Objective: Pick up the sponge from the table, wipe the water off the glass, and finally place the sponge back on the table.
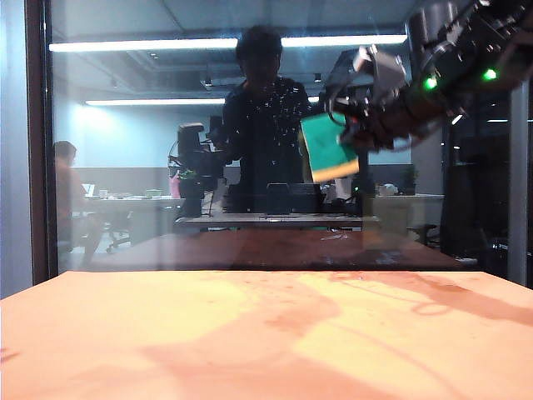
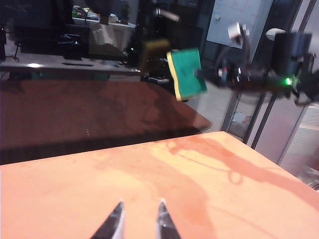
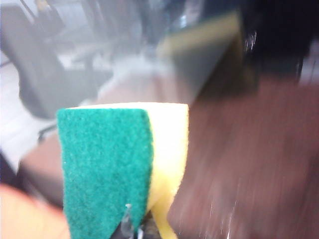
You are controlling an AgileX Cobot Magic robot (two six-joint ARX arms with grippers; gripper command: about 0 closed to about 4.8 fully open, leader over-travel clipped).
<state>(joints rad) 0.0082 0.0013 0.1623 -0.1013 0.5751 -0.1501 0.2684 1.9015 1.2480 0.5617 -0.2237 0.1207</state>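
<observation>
My right gripper point(image 1: 356, 133) is shut on the sponge point(image 1: 329, 148), a green scouring face over yellow foam, and holds it raised high at the right in front of the glass point(image 1: 150, 208). The sponge point(image 2: 187, 73) hangs a little short of the pane, apart from its dim mirrored image. Close up, the sponge point(image 3: 114, 164) hides most of the right gripper point(image 3: 139, 228). Tiny whitish drops of water point(image 1: 279, 104) speckle the glass left of the sponge. My left gripper point(image 2: 141, 219) hovers over the orange table point(image 2: 149, 169), open and holding nothing.
A dark frame strip point(image 1: 37, 142) runs up the glass's left edge. The pane meets the table point(image 1: 250, 333) along a line across the middle of the exterior view. The right arm point(image 1: 466, 58) reaches in from the upper right and casts shadows on the tabletop.
</observation>
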